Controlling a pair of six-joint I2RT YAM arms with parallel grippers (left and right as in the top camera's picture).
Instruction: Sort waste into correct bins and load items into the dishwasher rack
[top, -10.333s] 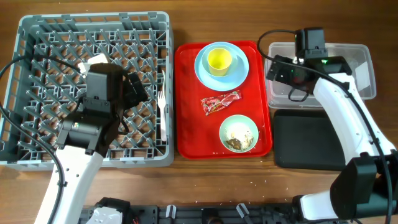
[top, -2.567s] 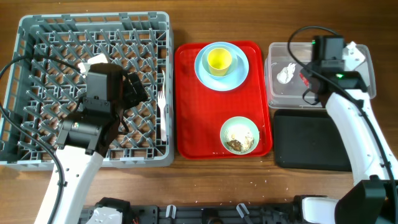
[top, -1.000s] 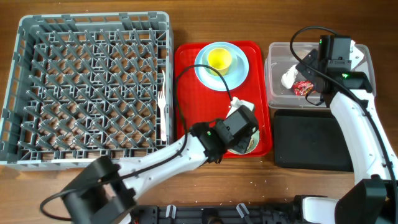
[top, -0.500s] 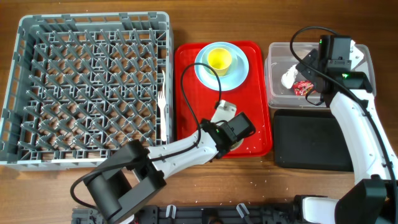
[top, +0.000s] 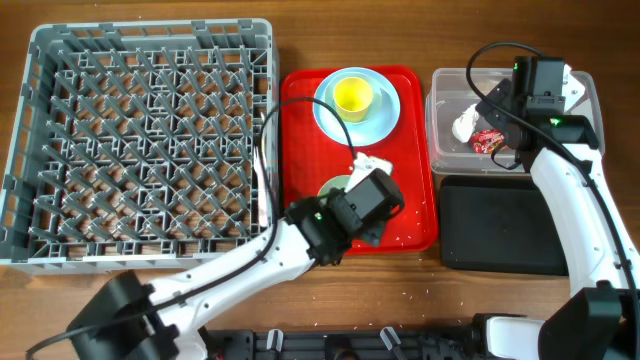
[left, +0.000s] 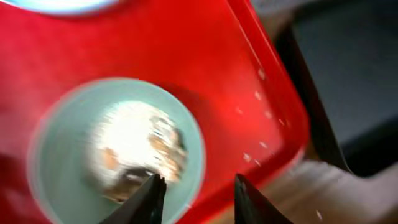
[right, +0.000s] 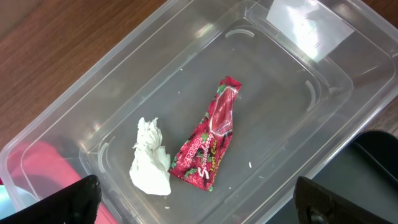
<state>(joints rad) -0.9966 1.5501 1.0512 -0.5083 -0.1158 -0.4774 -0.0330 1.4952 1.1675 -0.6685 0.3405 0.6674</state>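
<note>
Left claw (left: 199, 200) shifted over one bowl (left: 59, 152), narrow, right claw (right: 199, 202) wide, one wrapper (right: 211, 143)

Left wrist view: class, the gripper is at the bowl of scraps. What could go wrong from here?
1. The left gripper has its jaws apart, both still above the mint-green bowl rim. A one-sided rim grip may tilt the bowl and spill the food scraps onto the red tray, where loose grains lie.
2. The bowl sits well away from the tray's lip beside the black tray; a nudge could still tip it.
</note>
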